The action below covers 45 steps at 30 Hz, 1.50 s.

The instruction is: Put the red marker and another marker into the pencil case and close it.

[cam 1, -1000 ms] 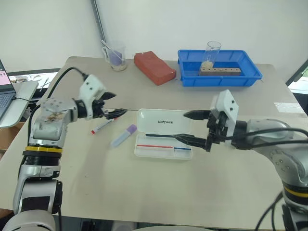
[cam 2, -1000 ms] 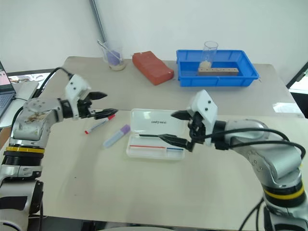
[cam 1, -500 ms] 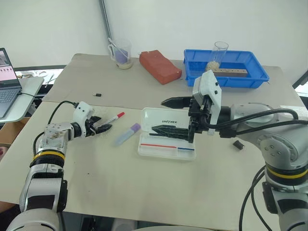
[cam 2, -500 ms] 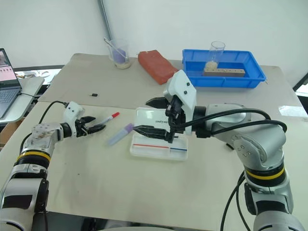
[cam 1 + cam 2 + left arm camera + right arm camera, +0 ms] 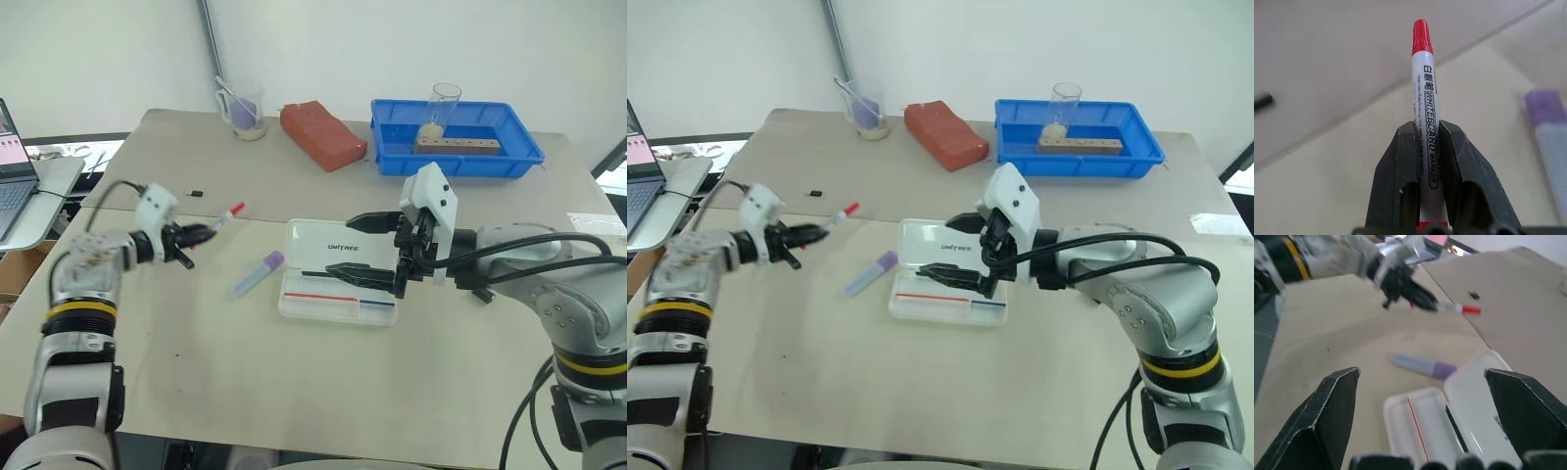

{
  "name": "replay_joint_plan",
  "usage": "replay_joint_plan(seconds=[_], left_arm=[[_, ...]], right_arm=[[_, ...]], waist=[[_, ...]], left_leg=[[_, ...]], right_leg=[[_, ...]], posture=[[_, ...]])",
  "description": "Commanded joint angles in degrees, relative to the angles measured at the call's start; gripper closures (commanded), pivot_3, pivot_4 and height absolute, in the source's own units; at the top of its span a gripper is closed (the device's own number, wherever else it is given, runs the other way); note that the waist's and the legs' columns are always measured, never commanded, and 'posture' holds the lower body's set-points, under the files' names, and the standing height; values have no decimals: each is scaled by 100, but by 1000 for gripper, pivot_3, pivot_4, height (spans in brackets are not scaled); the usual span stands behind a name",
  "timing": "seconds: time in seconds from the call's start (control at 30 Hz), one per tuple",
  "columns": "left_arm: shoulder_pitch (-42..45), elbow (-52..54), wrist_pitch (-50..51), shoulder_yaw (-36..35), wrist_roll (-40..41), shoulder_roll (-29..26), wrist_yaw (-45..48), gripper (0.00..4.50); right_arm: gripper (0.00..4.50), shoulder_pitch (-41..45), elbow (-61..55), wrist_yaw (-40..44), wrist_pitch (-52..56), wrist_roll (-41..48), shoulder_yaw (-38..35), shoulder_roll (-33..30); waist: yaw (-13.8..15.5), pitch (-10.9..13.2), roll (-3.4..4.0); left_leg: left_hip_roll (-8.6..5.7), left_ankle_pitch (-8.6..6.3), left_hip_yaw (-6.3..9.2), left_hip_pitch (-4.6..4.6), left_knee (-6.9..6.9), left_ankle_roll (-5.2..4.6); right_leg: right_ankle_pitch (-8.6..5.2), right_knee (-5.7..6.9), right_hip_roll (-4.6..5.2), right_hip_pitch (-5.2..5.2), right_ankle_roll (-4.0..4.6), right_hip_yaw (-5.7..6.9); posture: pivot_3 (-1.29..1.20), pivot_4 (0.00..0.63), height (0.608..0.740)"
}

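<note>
I saw the left hand [image 5: 1422, 147] clamped on the slim white-barrelled, red-capped marker [image 5: 1422, 98], lifted off the beige bench [image 5: 294, 392]. The chunky lavender highlighter [image 5: 258, 273] lay beside the open white translucent plastic case [image 5: 338, 284]. The right hand [image 5: 358, 250] hung over the case, fingers spread wide, empty.

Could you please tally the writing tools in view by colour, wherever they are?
Red: 2 — marker held in left gripper, pen in case
Blue: 1 — pen in case
Lavender: 1 — highlighter on table
Black: 1 — pen in case
Total: 5
</note>
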<state>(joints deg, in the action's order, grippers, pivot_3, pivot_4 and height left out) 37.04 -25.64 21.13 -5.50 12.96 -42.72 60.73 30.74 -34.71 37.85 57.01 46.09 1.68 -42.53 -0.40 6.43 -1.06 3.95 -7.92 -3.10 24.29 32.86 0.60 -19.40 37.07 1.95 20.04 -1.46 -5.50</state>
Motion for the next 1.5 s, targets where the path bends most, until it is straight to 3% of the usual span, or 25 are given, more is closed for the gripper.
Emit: replay_joint_plan(seconds=[0.03, 0.1, 0.2, 0.27, 0.47, 0.8, 0.83, 1.07, 1.27, 1.5], left_arm=[[-156, 2682, 1303, -16, 1093, -638, 776, 4362], [-207, 3299, 1599, 214, 1284, -726, 890, 4362], [-208, 3606, 1243, 938, 948, -366, 806, 4362], [-207, 3592, 872, 1435, 656, -119, 848, 4362], [-177, 2751, -174, 2459, -129, 677, 783, 4362], [113, 1369, -1224, 2681, -750, 1277, 740, 4362], [125, 1335, -1280, 2650, -751, 1329, 718, 3317], [104, 1886, -890, 2213, -397, 1211, 807, 161], [-24, 2314, 120, 1222, -59, 873, 104, 74], [-1459, 2827, 754, 485, -184, 547, -937, 74]], right_arm=[[0, -593, -226, 209, -213, -74, -678, -502], [0, -853, -300, 266, -269, -68, -831, -679], [0, -1274, -421, 499, -428, -192, -858, -953], [0, -1385, -373, 570, -537, -286, -837, -1040], [0, -1311, -294, 445, -584, -378, -847, -964], [0, -1321, -479, 23, -418, -305, -845, -732], [0, -1353, -502, 8, -414, -288, -868, -733], [0, -1415, -462, 24, -480, -267, -912, -781], [0, -1223, -422, 174, -555, -229, -679, -669], [0, -596, -312, 454, -560, -229, -106, -392]], waist=[[7, 2, -7], [-1, -4, 9], [2, -16, 39], [-11, -8, 35], [-65, 2, 20], [-29, 4, 17], [-30, 5, 16], [-40, 4, 18], [-55, 4, 18], [-84, 5, 21]], left_leg=[[1, 0, 4, 6, -1, 0], [-3, 1, -1, 1, 0, 2], [-12, 0, -8, -26, 3, 2], [-13, -1, -6, -67, 1, 2], [-5, -3, 12, -49, 1, -4], [-9, -8, 13, -47, 3, -12], [-9, -8, 13, -46, 4, -12], [-7, -8, 14, -47, 4, -12], [-4, -8, 17, -49, 3, -12], [3, -8, 16, -58, -3, -12]], right_leg=[[0, -3, -1, 0, 0, 3], [0, -9, 6, -8, 0, 2], [-3, -19, 14, -36, -4, -3], [-11, -29, 14, -76, -12, 0], [-7, -44, -10, -71, 3, -10], [-7, -44, -7, -73, 2, -9], [-7, -45, -6, -73, 2, -9], [-7, -42, -8, -73, 2, -8], [-9, -40, -12, -73, -1, -8], [-9, -39, -16, -73, 0, -11]], posture=[[0, 150, 740], [0, 150, 740], [0, 150, 740], [0, 150, 740], [0, 150, 740], [0, 150, 740], [0, 150, 740], [0, 150, 740], [0, 150, 740], [0, 150, 740]])
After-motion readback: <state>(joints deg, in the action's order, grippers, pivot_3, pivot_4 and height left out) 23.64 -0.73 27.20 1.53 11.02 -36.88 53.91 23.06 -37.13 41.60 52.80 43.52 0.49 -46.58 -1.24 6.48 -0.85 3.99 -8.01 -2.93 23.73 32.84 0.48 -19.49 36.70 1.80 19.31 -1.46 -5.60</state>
